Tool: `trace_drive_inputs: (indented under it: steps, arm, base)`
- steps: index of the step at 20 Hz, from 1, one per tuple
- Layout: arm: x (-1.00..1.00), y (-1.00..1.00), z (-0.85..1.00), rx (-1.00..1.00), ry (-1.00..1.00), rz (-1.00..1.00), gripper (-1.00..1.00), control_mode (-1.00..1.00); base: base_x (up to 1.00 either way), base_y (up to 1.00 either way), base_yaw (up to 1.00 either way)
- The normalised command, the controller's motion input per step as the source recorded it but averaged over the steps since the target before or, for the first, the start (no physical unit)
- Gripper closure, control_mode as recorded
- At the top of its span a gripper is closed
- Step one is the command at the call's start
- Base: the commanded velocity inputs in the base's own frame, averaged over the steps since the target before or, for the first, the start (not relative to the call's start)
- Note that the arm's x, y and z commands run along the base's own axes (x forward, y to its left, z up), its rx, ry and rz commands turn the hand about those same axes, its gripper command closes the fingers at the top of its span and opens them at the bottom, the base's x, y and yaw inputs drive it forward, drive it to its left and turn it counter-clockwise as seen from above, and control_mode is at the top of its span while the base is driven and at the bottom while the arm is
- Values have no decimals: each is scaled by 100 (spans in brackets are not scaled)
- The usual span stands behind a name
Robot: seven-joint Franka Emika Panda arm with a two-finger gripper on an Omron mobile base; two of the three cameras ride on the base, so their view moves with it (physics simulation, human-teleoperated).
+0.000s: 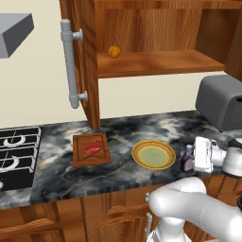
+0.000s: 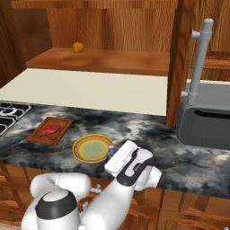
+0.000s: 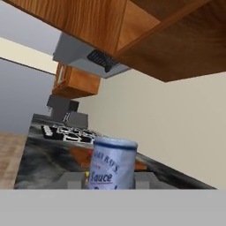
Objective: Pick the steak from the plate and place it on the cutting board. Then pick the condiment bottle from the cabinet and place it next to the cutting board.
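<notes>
The red steak [image 1: 93, 148] [image 2: 50, 130] lies on the reddish-brown cutting board [image 1: 80, 158] [image 2: 60, 131]. To the right of the board sits the yellow-orange plate [image 1: 153, 154] [image 2: 92, 148], with nothing on it. Just right of the plate, near the counter's front edge, the dark condiment bottle [image 1: 187, 160] [image 3: 112, 161] stands upright between the fingers of my gripper [image 1: 193, 158] [image 3: 110, 182], which is shut on it. Whether its base touches the counter I cannot tell. The wall cabinet [image 1: 151, 64] [image 2: 103, 60] hangs open above.
A small orange ball [image 1: 114, 51] [image 2: 78, 47] rests on the cabinet shelf. The open door with its grey bar handle [image 1: 71, 64] [image 2: 200, 63] juts out. A grey toaster [image 1: 222, 101] [image 2: 204, 119] stands at the right, and a stove [image 1: 16, 151] at the left.
</notes>
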Motion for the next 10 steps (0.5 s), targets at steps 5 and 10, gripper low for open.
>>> trace_drive_inputs:
  steps: [5,10]
  arm:
    - [15,-4,-20,1,0,0,100,-100]
    - [4,-1,-26,0,-1,0,100,-100]
  base:
    - [0,0,0]
    - [0,0,0]
